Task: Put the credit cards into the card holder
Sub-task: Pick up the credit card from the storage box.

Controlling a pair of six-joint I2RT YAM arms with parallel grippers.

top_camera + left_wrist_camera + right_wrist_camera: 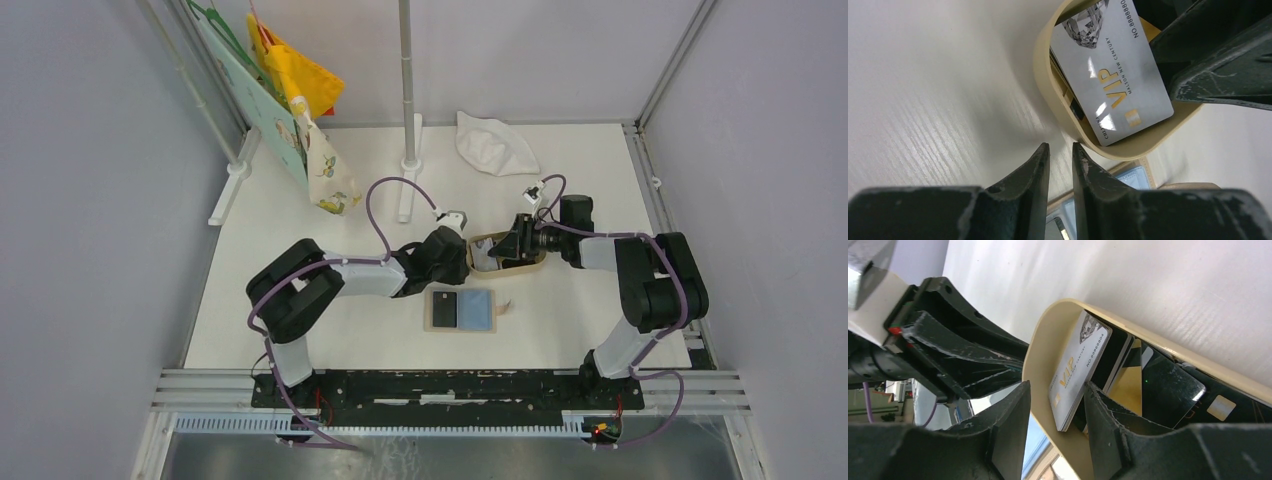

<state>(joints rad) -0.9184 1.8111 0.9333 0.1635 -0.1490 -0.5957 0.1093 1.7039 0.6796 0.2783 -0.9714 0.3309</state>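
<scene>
The tan oval tray [530, 266] holds the credit cards. A grey-white VIP card [1075, 370] leans on the tray's end wall [1040, 355], with black cards [1168, 390] and a gold one [1128, 385] behind it. My right gripper [1057, 385] is open. Both fingers are over the inside of the tray, near the grey-white card [1113, 75]. My left gripper [1059, 145] hangs just outside the tray's rim [1045, 75], its jaws a narrow gap apart with nothing between them. The card holder [480, 310] lies open nearer the arms, a black card [445, 309] on its left half.
A white cloth [495, 143] lies at the back of the table. A metal pole [410, 130] stands on its base behind the grippers. Yellow and patterned cloths [310, 110] hang at the back left. A small white scrap [505, 303] lies right of the card holder.
</scene>
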